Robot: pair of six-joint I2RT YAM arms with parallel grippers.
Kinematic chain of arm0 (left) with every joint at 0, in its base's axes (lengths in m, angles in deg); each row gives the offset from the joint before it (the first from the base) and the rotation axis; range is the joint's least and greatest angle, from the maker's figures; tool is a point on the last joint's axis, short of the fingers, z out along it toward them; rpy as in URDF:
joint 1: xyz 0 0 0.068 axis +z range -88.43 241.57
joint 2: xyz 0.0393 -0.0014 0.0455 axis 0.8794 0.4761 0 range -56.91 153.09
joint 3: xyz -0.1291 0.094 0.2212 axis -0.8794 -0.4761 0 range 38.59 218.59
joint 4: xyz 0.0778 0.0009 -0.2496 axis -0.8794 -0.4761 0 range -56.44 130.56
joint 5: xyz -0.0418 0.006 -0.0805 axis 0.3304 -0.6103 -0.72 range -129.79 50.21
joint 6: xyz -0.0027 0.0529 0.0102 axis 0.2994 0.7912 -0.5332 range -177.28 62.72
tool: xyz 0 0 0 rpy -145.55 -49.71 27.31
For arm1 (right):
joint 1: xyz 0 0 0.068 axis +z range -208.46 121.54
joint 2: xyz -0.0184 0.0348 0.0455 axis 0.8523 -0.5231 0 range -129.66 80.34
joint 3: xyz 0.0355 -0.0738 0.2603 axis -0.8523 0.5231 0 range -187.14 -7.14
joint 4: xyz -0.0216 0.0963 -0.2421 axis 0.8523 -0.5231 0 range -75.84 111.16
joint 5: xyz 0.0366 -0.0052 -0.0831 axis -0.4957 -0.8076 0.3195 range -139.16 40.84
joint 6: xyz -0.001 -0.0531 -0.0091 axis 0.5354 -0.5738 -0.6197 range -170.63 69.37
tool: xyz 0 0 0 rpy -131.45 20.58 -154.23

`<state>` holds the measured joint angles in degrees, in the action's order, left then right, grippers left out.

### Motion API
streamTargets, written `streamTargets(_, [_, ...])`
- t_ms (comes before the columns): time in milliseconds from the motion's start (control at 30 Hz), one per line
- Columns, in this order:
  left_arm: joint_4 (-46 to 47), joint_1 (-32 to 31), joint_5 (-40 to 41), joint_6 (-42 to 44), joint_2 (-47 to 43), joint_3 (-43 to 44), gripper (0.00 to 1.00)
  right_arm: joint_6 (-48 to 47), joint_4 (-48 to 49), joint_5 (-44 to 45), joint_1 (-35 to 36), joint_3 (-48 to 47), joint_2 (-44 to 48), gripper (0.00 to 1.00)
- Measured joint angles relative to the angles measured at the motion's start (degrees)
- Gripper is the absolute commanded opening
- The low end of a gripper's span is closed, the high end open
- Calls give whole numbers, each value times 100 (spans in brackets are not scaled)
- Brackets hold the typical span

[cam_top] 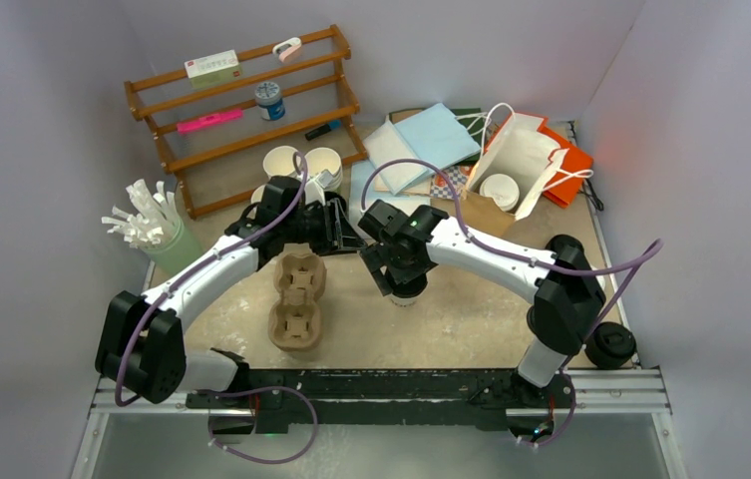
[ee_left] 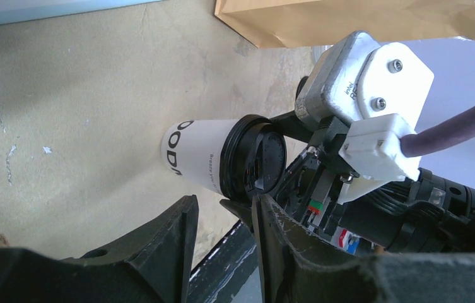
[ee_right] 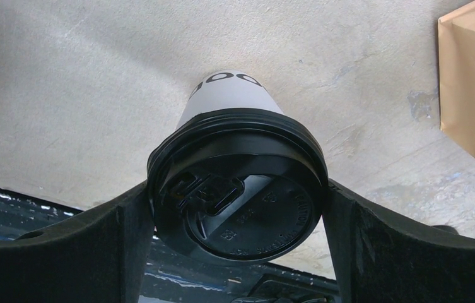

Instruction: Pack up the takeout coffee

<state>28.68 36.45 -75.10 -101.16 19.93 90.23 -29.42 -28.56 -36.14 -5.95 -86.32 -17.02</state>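
One white, black-lidded cup (ee_right: pixel 229 95) is clamped inside the right gripper (ee_right: pixel 238 211).

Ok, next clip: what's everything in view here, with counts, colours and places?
lidded cup: one, white with black lid, mid-table
open cups: at least two, white inside, beside the rack
cup tray: one, brown pulp, centre-left
paper bags: several, blue, white, orange, kraft, far right
wooden rack: one, brown, far left, small items on it
straw holder: one, green, white straws, left
black lids: several, right edge
left gripper: open, empty, near the lidded cup
right gripper: closed on the lidded cup
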Motion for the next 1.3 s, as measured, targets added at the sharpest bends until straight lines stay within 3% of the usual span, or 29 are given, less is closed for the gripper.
streamTargets(400, [9, 0, -2, 11, 28, 0, 40, 210, -114, 83, 33, -76, 4, 80])
streamTargets(767, [-83, -2, 136, 260, 306, 455, 40, 376, -717, 179, 31, -1189, 448, 80])
streamTargets(1100, [870, -33, 579, 238, 376, 796, 40, 623, -1193, 1182, 31, -2157, 1578, 76])
streamTargets(1300, [1471, -619, 769, 409, 1156, 1921, 41, 756, -1423, 2153, 31, -2706, 2308, 75])
